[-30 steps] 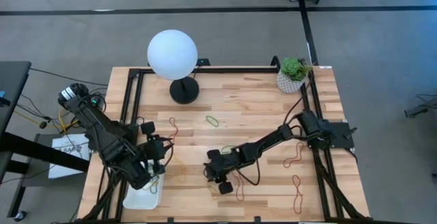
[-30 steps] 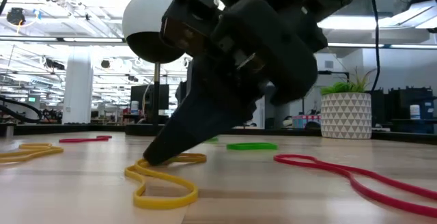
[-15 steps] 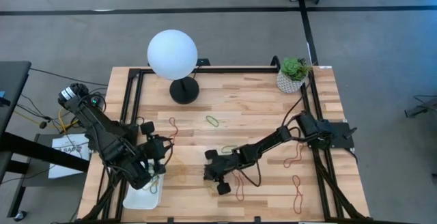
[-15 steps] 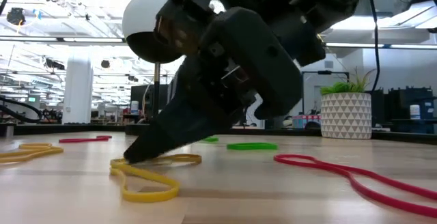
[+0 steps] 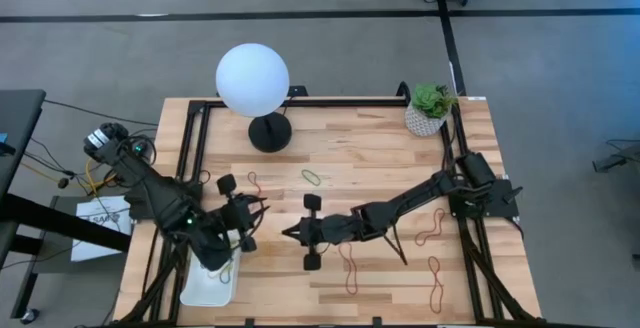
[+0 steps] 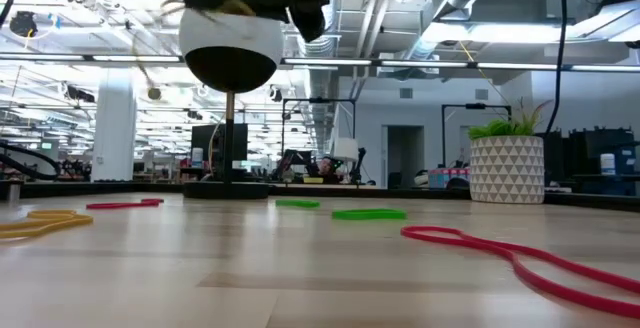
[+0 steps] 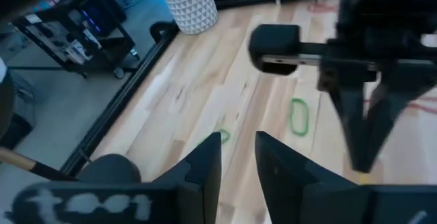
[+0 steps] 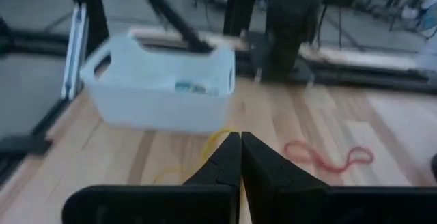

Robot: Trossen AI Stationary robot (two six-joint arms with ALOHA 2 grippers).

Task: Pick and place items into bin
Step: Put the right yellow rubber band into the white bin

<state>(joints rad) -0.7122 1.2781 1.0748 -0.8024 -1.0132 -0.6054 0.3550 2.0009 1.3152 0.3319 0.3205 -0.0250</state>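
Rubber bands strewn on plank table — globe lamp, potted plant

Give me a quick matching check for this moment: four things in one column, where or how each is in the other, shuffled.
1. right gripper
2. bin
3. potted plant
4. green rubber band

A. back right table corner
B. mid-table, right of the lamp base
C. shut on a yellow rubber band
D. table's left corner, at the bottom of the high view

Pairs: 1-C, 2-D, 3-A, 4-B
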